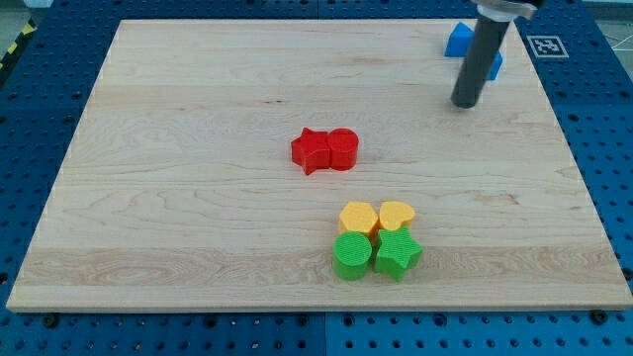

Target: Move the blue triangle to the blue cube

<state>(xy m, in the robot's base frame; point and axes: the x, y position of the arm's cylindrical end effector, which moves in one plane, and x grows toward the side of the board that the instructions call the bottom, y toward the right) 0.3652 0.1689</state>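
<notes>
The arm's dark rod (pixel 480 54) comes down from the view's top right, and the tip (pixel 465 104) sits on the wooden bench (pixel 198 119) near its far right corner. The arm ends in this plain rod, so whether a claw is released or clenched cannot be told.

The blue triangle (pixel 457 40) lies at about 12 o'clock from the tip, near it but apart from it, close to the bench's top edge. Its right side is hidden behind the rod. A second blue block (pixel 497 65) shows at about 1 o'clock from the tip, on the rod's other side. Most of it is covered, so its shape cannot be made out, nor can it be told whether the two blue pieces touch.

Well apart from the tip, at about 8 o'clock, a red star (pixel 311 150) and a red cylinder (pixel 343 148) sit touching near the bench's middle, the star on the view's left.

At about 7 o'clock from the tip, farther down, four blocks are packed together. A yellow hexagon block (pixel 357 217) and a yellow heart (pixel 398 214) form the upper row. A green cylinder (pixel 352 255) and a green star (pixel 398 253) sit just below them.
</notes>
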